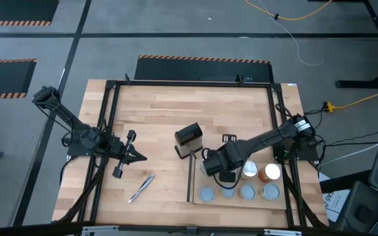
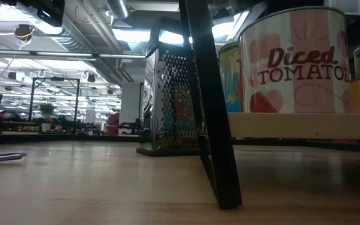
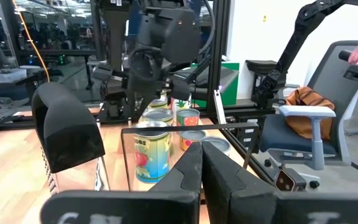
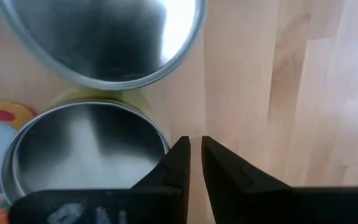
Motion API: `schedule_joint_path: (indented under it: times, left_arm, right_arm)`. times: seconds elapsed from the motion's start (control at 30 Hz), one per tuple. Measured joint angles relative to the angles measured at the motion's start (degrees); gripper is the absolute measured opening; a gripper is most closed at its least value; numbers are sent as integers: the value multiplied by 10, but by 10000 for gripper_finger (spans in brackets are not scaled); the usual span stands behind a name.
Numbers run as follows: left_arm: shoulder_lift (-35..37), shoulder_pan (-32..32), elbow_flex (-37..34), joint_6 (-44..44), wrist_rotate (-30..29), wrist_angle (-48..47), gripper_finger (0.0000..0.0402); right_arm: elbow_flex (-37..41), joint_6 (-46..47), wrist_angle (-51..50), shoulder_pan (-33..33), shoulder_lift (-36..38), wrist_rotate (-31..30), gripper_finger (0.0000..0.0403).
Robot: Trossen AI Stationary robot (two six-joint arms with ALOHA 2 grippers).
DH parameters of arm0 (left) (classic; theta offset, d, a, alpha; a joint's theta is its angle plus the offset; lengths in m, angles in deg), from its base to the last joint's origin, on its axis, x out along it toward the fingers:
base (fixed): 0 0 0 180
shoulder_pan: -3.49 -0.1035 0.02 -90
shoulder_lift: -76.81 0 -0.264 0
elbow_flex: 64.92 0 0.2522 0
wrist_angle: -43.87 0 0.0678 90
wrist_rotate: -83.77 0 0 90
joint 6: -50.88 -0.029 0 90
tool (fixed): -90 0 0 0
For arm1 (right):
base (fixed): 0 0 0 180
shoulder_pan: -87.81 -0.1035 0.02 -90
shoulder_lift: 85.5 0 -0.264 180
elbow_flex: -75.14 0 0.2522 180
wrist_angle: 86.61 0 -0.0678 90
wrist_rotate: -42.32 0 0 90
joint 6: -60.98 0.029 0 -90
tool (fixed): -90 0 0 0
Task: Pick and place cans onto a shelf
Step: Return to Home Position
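Note:
Several cans stand upright on the pale wood shelf [image 1: 282, 202] at the table's near right: a near row [image 1: 247, 191] and four behind it [image 1: 260, 172]. In the low view a "Diced Tomatoes" can [image 2: 292, 62] stands on the shelf board [image 2: 305, 125]. My right gripper [image 1: 214, 168] hangs over the shelf's left part, fingers pointing down, slightly open and empty [image 4: 196, 158], beside two silver can tops [image 4: 86, 155]. My left gripper [image 1: 138, 157] waits at the table's left, shut and empty [image 3: 201, 165], level and facing the cans [image 3: 151, 152].
A black box grater [image 1: 189, 141] stands just left of the shelf's far corner and also shows in the low view [image 2: 167, 100]. The shelf's thin black bar [image 1: 189, 178] runs along its left side. A silver pen-like tool [image 1: 141, 188] lies near the front left. Bare wood lies across the far half.

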Motion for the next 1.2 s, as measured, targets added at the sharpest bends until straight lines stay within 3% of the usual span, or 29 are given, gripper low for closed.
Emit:
schedule_joint_path:
  times: [0.4,0.63,1.0,1.2]
  left_arm:
    - [0,0,0,0,0,0,0]
    - [0,-13,0,-31,-10,29,0]
    - [4,-146,0,-113,6,59,0]
    - [85,-206,0,-146,36,-14,0]
  right_arm:
    - [-2,15,-1,-9,1,-4,46]
    - [-47,-13,-8,-10,22,-21,46]
    - [-55,-61,-6,-9,136,-138,46]
    - [-49,-66,0,-5,205,-188,46]
